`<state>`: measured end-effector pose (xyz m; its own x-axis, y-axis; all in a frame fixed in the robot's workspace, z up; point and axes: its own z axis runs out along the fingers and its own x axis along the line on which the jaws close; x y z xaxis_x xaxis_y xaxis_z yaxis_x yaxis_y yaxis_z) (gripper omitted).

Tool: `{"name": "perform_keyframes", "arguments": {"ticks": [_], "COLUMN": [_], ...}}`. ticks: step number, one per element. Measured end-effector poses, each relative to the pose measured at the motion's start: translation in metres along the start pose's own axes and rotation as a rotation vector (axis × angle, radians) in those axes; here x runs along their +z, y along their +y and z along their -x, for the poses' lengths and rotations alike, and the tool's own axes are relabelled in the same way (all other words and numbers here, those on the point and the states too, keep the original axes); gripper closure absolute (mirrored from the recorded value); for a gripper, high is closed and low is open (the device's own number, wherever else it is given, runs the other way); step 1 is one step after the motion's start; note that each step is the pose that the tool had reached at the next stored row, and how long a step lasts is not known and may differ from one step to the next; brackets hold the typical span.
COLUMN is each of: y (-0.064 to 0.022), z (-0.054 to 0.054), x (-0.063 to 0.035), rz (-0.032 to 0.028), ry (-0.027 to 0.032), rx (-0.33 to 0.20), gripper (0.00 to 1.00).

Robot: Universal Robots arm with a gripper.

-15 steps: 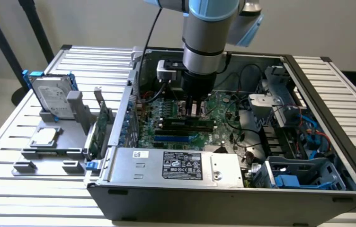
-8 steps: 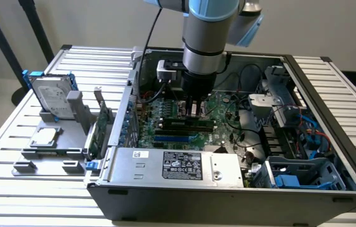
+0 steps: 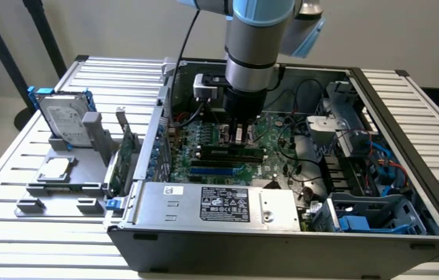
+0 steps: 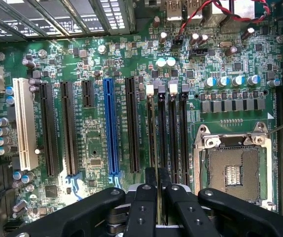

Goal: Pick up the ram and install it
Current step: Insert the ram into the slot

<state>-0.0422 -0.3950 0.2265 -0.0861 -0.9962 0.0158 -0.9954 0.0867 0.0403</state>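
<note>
I see the open computer case on the slatted bench, its green motherboard carrying a blue slot and a bare processor socket. My hand is down inside, fingers pinched narrow on the ram, edge-on over the memory slots. On the exterior view's left, a hard drive and a green expansion card stand in a grey holder.

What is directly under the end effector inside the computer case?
Under the end effector lie the motherboard and its long black memory slots. The shut fingers cover the near ends of the slots; whether they hold the ram cannot be seen.
</note>
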Motion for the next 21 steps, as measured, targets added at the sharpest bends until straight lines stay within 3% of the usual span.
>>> {"name": "perform_keyframes", "arguments": {"ticks": [21], "y": [-0.0001], "z": [0.0003], "x": [0.0032], "rz": [-0.0003], "ry": [0.0040], "rx": [0.001], "gripper": [0.86]}}
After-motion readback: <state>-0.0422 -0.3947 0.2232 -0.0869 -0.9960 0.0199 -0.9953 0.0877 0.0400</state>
